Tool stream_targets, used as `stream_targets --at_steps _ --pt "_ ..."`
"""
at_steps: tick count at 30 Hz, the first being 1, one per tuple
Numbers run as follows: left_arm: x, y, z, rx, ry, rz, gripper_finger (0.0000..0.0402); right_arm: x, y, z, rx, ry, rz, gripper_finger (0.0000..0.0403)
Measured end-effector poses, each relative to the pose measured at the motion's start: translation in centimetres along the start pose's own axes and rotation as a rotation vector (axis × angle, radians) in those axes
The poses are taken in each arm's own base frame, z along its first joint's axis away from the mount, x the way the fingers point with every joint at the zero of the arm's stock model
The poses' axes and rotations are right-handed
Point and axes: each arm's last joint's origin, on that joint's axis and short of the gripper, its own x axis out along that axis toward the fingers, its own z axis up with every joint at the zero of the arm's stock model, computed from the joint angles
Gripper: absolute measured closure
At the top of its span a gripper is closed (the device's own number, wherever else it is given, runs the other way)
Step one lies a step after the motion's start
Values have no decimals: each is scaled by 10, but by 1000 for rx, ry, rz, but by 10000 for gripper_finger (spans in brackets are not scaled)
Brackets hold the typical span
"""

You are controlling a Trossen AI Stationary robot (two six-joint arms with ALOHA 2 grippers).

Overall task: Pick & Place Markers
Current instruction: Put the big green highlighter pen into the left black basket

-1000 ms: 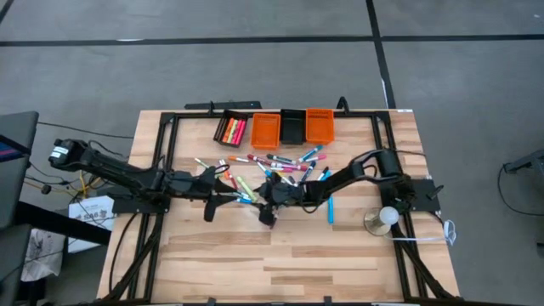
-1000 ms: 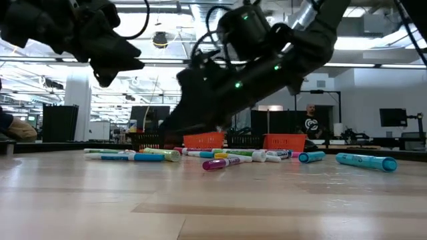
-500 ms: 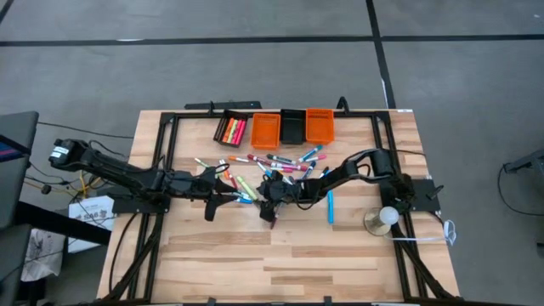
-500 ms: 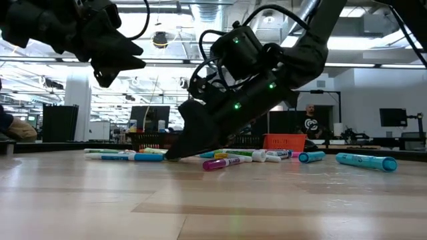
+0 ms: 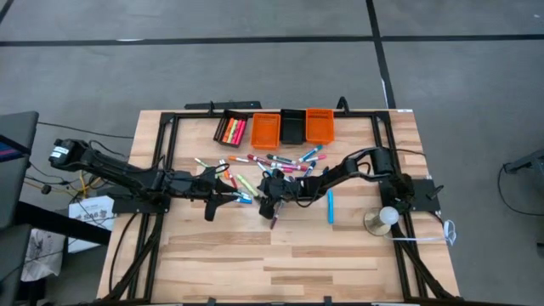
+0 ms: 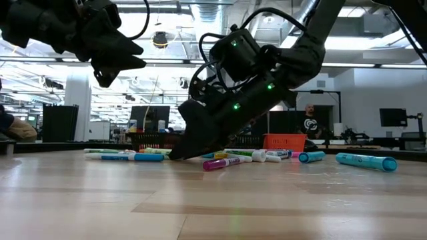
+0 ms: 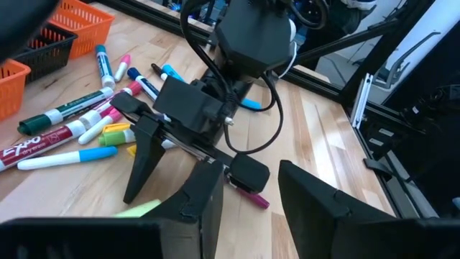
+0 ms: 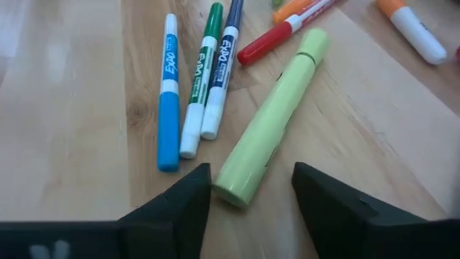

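Yellow-green highlighter (image 8: 271, 119) lay between right gripper's (image 8: 251, 208) parted fingers, ungripped; left gripper (image 7: 248, 208) at 9 o'clock, open, empty.

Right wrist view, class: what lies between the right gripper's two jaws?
The near end of a light green marker lies on the wood between the open jaws of the right gripper, neither touching it. The right wrist view shows this.
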Motion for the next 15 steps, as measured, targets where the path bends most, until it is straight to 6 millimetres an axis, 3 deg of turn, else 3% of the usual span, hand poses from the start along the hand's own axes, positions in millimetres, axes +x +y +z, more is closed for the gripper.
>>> stream_targets --at_steps 9,15 --pt "0 0 0 0 0 0 271 0 -1 -1 2 6 -9 325" --pt "0 0 0 0 0 0 271 0 -1 0 3 3 -9 342"
